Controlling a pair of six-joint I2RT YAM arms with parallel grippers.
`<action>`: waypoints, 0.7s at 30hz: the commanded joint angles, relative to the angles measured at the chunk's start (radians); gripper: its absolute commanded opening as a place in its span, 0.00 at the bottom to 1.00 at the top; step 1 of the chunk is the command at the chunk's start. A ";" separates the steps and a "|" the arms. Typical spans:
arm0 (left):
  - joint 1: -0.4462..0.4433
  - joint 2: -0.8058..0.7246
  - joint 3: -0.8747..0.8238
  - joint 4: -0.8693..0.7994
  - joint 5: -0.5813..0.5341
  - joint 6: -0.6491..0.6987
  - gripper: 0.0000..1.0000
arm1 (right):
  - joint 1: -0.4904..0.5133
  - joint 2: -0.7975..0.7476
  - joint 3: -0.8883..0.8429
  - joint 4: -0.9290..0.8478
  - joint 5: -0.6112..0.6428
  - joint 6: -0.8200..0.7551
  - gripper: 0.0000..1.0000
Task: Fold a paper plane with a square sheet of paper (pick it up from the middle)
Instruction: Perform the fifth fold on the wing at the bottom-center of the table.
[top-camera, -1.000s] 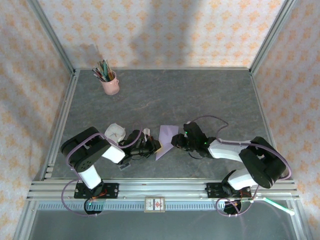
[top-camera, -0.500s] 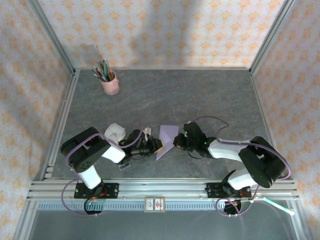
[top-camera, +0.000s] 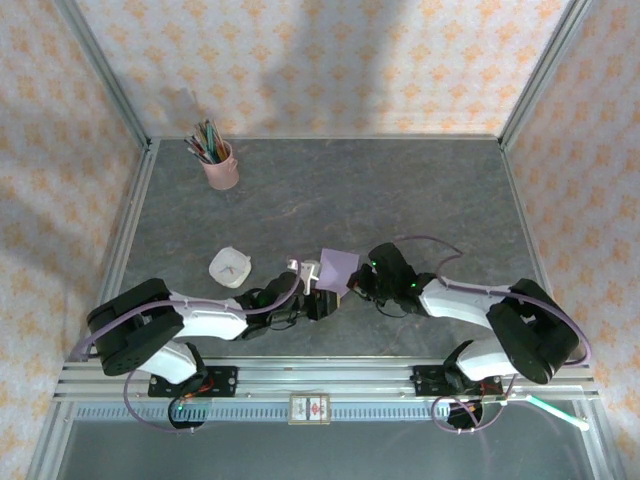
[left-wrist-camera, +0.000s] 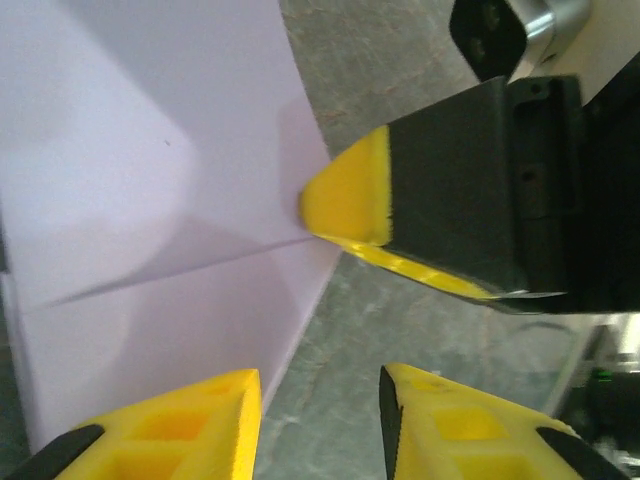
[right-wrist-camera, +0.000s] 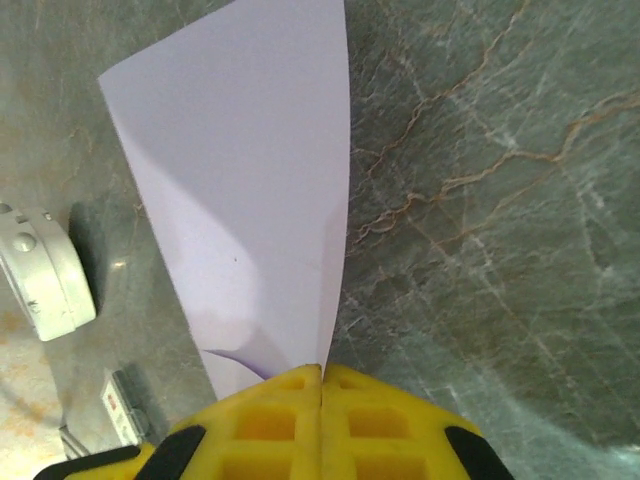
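Top view, place: the sheet of paper (top-camera: 338, 266) sits near the middle of the worktop (top-camera: 400, 190), towards the near edge and between the two arms.
Top view, claws: the left claw (top-camera: 322, 298) meets the sheet's near-left side and the right claw (top-camera: 352, 283) its near-right side.
Top view, heading: the long axis runs roughly far to near, with the broad end far.
Left wrist view, sheet: the sheet of paper (left-wrist-camera: 130, 180) shows a crease running across to its right edge.
Left wrist view, claws: the right claw (left-wrist-camera: 335, 225) is clamped on that edge just where the crease ends. Your left claw (left-wrist-camera: 318, 400) stands released, its fingers parted by the sheet's edge.
Right wrist view, grip: the right claw (right-wrist-camera: 321, 385) is clenched on the narrow end of the sheet of paper (right-wrist-camera: 250, 190).
Right wrist view, heading: the sheet widens away from the claw, over the worktop (right-wrist-camera: 480, 150).
Handling: expect it to be very light, thin and floppy. It will likely sag, slide on the smooth worktop and crumple under a hard pinch.
Where to hold: take it on the crease or a folded edge, where the layers are stiffest.
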 joint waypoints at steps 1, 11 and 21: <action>-0.036 -0.015 0.022 -0.103 -0.166 0.188 0.40 | -0.004 -0.017 0.027 -0.024 -0.022 0.047 0.00; -0.142 0.035 0.119 -0.273 -0.449 0.357 0.49 | -0.005 -0.029 0.028 -0.022 -0.042 0.077 0.00; -0.221 0.113 0.179 -0.308 -0.593 0.442 0.55 | -0.008 -0.028 0.039 -0.019 -0.057 0.097 0.00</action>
